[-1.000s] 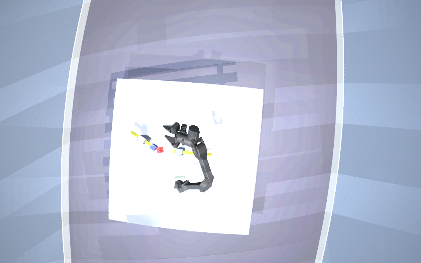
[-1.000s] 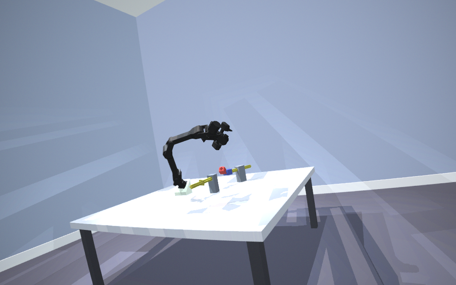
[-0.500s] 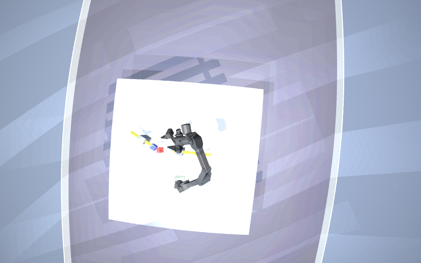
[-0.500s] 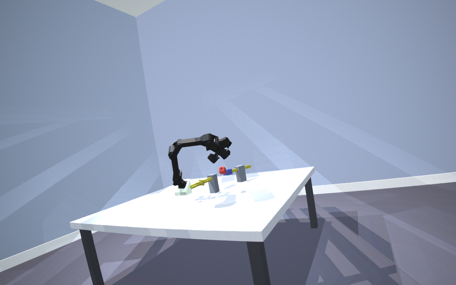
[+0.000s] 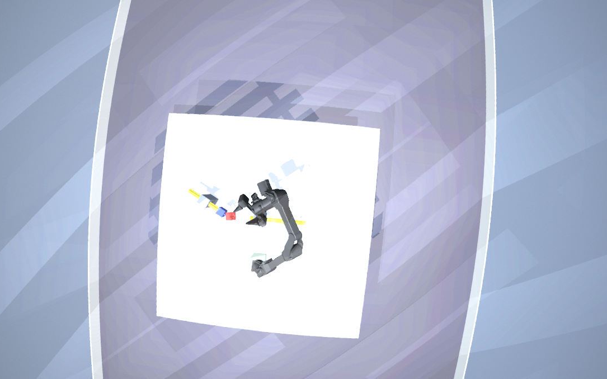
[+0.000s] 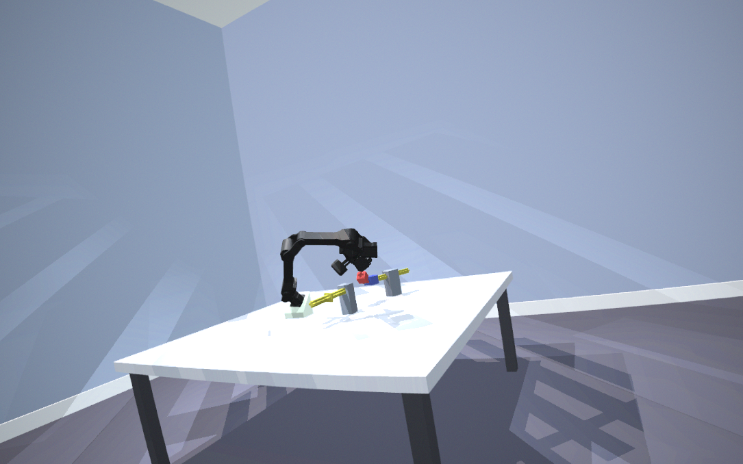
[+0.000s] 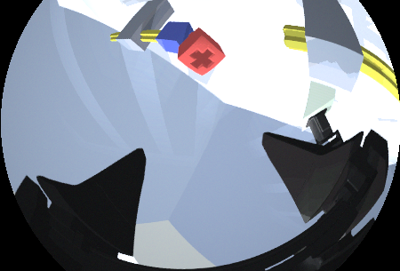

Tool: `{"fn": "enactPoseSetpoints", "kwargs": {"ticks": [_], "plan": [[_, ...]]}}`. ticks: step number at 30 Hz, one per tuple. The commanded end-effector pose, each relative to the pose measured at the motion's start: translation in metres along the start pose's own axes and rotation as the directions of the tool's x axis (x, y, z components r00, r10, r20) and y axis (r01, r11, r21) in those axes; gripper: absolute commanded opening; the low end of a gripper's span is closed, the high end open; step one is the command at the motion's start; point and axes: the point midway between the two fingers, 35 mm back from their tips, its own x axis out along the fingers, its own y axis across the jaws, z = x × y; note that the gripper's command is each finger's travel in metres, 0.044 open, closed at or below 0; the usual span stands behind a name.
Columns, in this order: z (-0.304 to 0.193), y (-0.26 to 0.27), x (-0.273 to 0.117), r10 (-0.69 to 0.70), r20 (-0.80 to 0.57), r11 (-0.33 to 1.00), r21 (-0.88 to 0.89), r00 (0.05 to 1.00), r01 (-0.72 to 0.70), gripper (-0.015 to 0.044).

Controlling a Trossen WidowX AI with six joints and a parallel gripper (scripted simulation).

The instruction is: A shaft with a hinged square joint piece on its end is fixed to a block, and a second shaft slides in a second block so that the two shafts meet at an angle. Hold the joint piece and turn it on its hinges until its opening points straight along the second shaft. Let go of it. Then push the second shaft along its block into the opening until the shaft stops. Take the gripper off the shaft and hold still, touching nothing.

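White table [image 5: 249, 301] [image 6: 281, 357] [image 7: 258, 82] below, yellow shafts [image 5: 194, 193] [image 6: 403, 270] [image 7: 149, 35] run through grey blocks [image 5: 209, 198] [image 6: 392, 283] [image 7: 144, 19]; the hand [image 5: 241, 217] [image 6: 350, 269] [image 7: 204, 147] is released.

The arm arches forward from its foot, its claw [image 5: 240, 217] [image 6: 350, 269] [image 7: 204, 147] spread wide with nothing between the fingers.

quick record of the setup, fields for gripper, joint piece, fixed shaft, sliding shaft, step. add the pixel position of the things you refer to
gripper [image 5: 240, 217] [image 7: 204, 147]: open, holding nothing
joint piece: red cube-shaped piece [image 5: 230, 216] [image 6: 362, 277] [image 7: 201, 52], cross-shaped opening
fixed shaft: yellow ridged shaft [image 5: 193, 193] [image 6: 403, 270] [image 7: 149, 35], through grey block [image 6: 392, 282] [image 7: 147, 20]
sliding shaft: second yellow ridged shaft [image 5: 291, 221] [image 6: 322, 300] [image 7: 295, 37], outside the opening
step: shafts not yet joined
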Motion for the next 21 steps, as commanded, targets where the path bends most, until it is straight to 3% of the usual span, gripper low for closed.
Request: {"fn": "enactPoseSetpoints", "kwargs": {"ticks": [1,11,21], "plan": [[0.000,-0.003,0.006,-0.046,0.011,0.998,-0.049,0.999,0.046,0.0440],[0.006,-0.014,0.026,-0.227,0.114,0.929,-0.273,0.967,0.251,0.0440],[0.013,-0.024,0.040,-0.389,0.229,0.761,-0.466,0.892,0.452,0.0440]]}}
